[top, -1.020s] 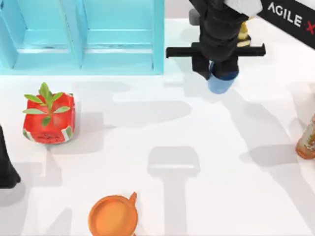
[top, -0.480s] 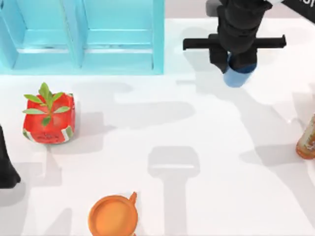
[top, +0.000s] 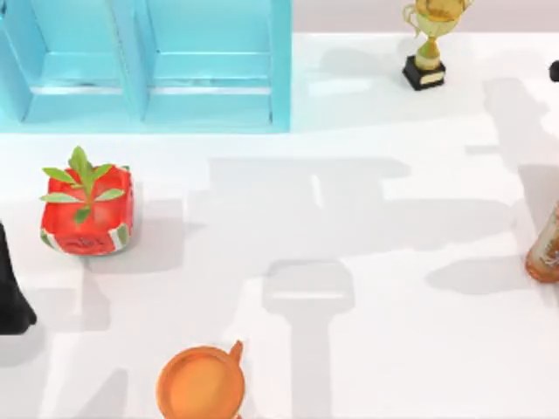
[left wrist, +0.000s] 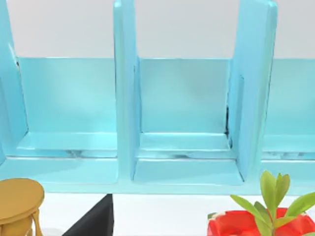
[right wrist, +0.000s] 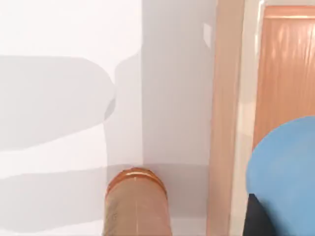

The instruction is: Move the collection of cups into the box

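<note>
The right hand (right wrist: 258, 219) grips the blue tumbler (right wrist: 283, 169), upright and just past the wooden box's (right wrist: 225, 98) wall. The box's open inside lies just past that wall. The left arm (top: 10, 297) sits parked, well apart from the box.

Items counted around the turquoise shelf unit (top: 144, 65): one red planter (top: 87, 214) before it, one orange cup (top: 201, 381) further forward, one gold trophy (top: 426, 39) beside it, one amber bottle (top: 546, 249) well apart, one blue tumbler (right wrist: 285, 172).
</note>
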Robot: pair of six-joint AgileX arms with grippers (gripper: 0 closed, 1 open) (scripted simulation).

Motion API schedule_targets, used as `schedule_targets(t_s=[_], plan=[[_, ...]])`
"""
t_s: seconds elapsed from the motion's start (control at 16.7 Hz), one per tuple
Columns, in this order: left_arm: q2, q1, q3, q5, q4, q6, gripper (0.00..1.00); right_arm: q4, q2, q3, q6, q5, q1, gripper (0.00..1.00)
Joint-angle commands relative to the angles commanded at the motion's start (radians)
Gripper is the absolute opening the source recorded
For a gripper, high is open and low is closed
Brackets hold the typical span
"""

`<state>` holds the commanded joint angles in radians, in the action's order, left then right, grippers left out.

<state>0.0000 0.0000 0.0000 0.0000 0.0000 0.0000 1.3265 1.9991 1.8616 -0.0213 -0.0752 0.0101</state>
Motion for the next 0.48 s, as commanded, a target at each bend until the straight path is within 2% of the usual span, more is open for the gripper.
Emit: schedule_targets(t_s=[0.24, 0.48], plan=[[0.000, 0.000, 0.000, 0.000, 0.000, 0.000, 1.00, 0.038, -0.152, -0.174, 0.252, 0.021, -0.250, 0.00], [0.000, 0.000, 0.000, 0.000, 0.000, 0.000, 1.00, 0.054, -0.224, -0.252, 0.339, 0.030, -0.336, 0.00]])
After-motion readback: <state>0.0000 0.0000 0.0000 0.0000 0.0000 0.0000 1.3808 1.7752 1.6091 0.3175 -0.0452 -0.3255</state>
